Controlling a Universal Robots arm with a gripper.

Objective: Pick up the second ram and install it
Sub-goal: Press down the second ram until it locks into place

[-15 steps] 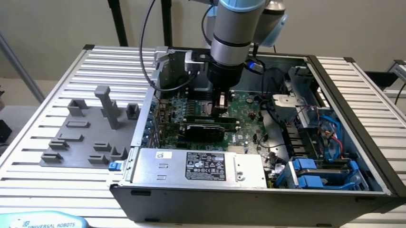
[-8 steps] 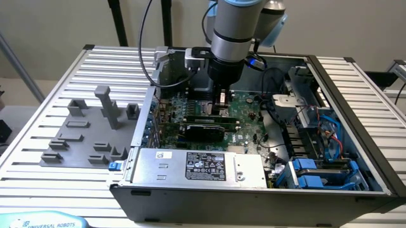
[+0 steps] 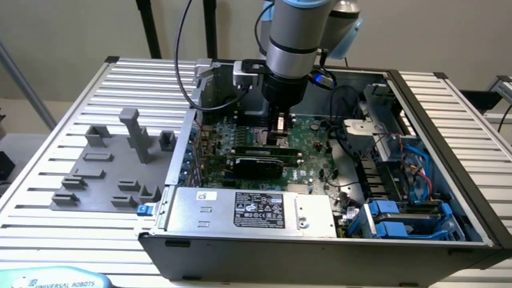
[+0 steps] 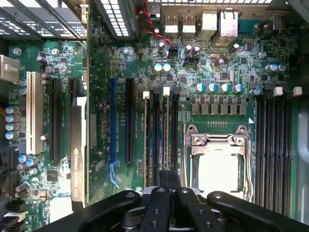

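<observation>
My gripper (image 3: pixel 280 133) hangs low inside the open computer case, over the green motherboard (image 3: pixel 308 135). In the wrist view its black fingers (image 4: pixel 157 193) are shut together, tips over the row of memory slots beside the CPU socket (image 4: pixel 219 164). A thin stick, which I take for the second ram (image 4: pixel 166 130), stands on edge in the slot that runs from a white latch straight under the gripper (image 4: pixel 169 182). Whether the tips touch its top edge I cannot tell. Another stick (image 4: pixel 146 140) sits on edge two slots over.
A graphics card (image 4: pixel 78 150) stands upright in an expansion slot. The power supply (image 3: pixel 240 210) fills the case's near side, and blue drive bays (image 3: pixel 400 219) sit at the exterior view's right. A grey parts fixture (image 3: pixel 104 174) lies outside the case on the slatted table. Cables cross in the case's right part.
</observation>
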